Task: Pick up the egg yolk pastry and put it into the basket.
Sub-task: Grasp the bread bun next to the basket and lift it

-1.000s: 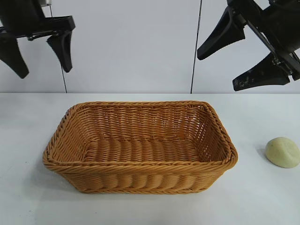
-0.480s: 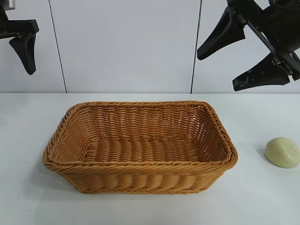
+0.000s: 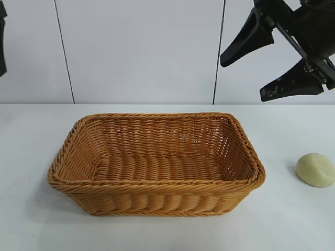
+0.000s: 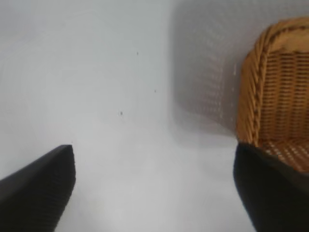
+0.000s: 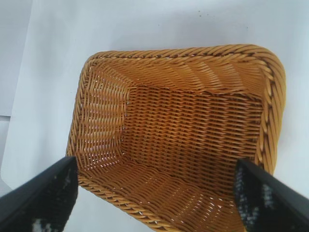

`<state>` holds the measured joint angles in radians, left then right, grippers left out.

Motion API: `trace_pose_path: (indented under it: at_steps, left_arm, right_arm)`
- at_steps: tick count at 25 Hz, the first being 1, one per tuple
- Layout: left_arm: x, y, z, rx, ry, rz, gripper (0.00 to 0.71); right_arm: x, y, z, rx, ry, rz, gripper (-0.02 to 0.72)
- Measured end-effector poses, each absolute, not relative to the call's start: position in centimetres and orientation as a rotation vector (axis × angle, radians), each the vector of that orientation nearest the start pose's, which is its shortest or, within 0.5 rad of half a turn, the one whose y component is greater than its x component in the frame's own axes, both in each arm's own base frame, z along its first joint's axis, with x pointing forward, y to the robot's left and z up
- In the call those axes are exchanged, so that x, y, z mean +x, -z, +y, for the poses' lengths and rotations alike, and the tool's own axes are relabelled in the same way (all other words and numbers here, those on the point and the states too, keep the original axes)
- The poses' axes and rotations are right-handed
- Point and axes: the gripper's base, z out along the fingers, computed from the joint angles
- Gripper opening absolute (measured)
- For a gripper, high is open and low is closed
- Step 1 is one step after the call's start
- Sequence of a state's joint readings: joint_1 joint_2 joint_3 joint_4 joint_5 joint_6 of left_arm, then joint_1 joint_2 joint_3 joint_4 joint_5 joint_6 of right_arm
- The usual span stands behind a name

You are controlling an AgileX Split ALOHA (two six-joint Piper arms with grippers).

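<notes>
The egg yolk pastry (image 3: 315, 170), a pale yellow-green dome, lies on the white table to the right of the basket (image 3: 157, 183), apart from it. The tan wicker basket stands in the middle of the table with nothing inside. My right gripper (image 3: 243, 78) hangs open high above the basket's right end, well above the pastry; in the right wrist view my right gripper (image 5: 155, 162) looks down into the basket (image 5: 183, 52). My left gripper (image 4: 154, 150) is open over bare table beside a corner of the basket (image 4: 251, 87). Neither wrist view shows the pastry.
A white panelled wall (image 3: 141, 52) rises behind the table. White tabletop (image 3: 293, 219) surrounds the basket on all sides. Only a dark sliver of the left arm (image 3: 1, 47) shows at the exterior view's left edge.
The left gripper has slid leftward, almost out of the exterior view. The right gripper, basket and pastry have not moved.
</notes>
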<state>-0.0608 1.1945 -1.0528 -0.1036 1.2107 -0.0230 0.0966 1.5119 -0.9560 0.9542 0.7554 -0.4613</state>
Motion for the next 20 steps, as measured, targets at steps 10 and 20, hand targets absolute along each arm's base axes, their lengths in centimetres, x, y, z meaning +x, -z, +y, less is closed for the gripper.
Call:
trace_pose_path:
  at_steps: [10,20]
  left_arm:
    - [9.4,-28.0,-1.4,0.024,0.165,2.619,0.643]
    - [3.7,-27.2,-1.1,0.058,0.163,2.331,0.643]
  right_arm:
    - [29.2,-25.1,7.9,0.065,-0.924,2.540,0.627]
    - [29.2,-25.1,7.9,0.062,-0.922,2.541,0.627]
